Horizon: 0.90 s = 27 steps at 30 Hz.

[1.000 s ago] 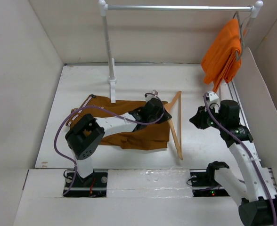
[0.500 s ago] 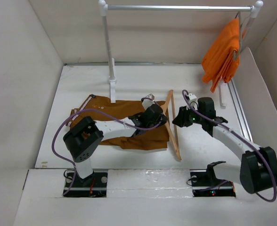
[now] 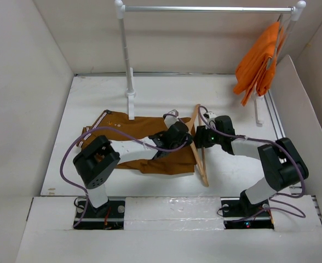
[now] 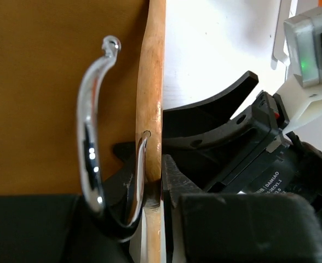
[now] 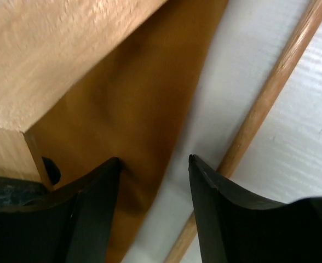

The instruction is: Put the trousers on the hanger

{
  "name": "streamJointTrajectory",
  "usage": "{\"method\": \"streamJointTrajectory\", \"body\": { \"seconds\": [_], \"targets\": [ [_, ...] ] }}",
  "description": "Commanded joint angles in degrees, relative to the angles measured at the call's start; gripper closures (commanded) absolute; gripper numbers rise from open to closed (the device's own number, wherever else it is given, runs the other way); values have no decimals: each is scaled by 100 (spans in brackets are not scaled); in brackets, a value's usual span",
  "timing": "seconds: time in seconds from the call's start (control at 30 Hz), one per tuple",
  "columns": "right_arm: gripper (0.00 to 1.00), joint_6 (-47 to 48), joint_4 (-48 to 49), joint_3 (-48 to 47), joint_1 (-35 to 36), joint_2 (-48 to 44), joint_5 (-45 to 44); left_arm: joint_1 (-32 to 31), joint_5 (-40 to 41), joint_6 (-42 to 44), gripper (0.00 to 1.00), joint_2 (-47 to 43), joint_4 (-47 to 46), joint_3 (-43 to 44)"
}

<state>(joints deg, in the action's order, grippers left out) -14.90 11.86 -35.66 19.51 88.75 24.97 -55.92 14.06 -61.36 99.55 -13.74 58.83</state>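
Only one piece of writing can be read. In the left wrist view, the word "DAMIAO" stands in small white letters, printed at a slant, on the black housing (image 4: 262,164) behind the right gripper (image 4: 174,129). A few smaller characters beside this word are too small to read. In the top view and the right wrist view nothing can be read.

Two robot arms are in here, a left arm (image 3: 98,164) and a right arm (image 3: 270,159). There is one pair of brown trousers (image 3: 144,123), one wooden hanger (image 3: 201,164) and one clothes rail (image 3: 205,9). I think there is one orange garment (image 3: 258,63), though its folds could hide a second.
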Motion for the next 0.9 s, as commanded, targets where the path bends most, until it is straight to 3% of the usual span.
{"method": "streamJointTrajectory", "body": {
  "seconds": [0.0,0.1,0.13,0.17,0.27,0.53,0.67,0.87],
  "targets": [
    [40,-426,677,94,211,151,-19,64,9,107,100,-41,64,-30],
    [51,-716,1151,383,211,423,480,64,35,239,100,20,143,84],
    [73,-821,1518,506,107,424,595,64,70,291,100,30,178,120],
    [83,-961,1608,594,36,354,710,64,87,326,100,38,265,146],
    [98,-797,1155,640,-445,-109,1088,116,35,554,100,-14,267,77],
    [100,206,-744,-2,-1993,-1518,1308,222,194,941,100,-234,486,-231],
    [100,574,-1159,-467,-2565,-1370,1317,222,272,1144,100,-348,739,-346],
    [100,794,-1589,-451,-3470,-1360,1275,336,773,1073,100,-813,1286,-705]
  ]
}}
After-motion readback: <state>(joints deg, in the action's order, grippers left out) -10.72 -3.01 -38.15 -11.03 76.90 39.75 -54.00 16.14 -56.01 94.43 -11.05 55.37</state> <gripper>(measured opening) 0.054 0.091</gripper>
